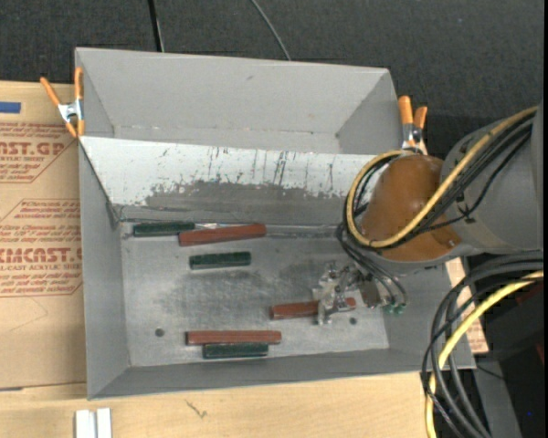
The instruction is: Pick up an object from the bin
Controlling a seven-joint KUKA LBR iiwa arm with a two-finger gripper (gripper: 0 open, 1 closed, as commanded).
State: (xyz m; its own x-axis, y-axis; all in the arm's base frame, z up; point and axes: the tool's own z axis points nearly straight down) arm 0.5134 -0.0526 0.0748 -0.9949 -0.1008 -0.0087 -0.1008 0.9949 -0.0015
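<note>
My gripper point(329, 305) is low at the right side of the bin floor, its metal fingertips just right of the middle of a short brown stick point(293, 311). The stick lies flat, showing on both sides of the fingers. Whether the fingers close on it I cannot make out. A longer brown stick point(233, 338) lies near the front wall with a dark green stick point(235, 352) just below it.
Another dark green stick point(220, 261) lies mid-floor. Along the back wall lie a brown stick point(222, 235) and a dark green stick point(163, 230). The arm with its orange cover and cables hangs over the bin's right wall.
</note>
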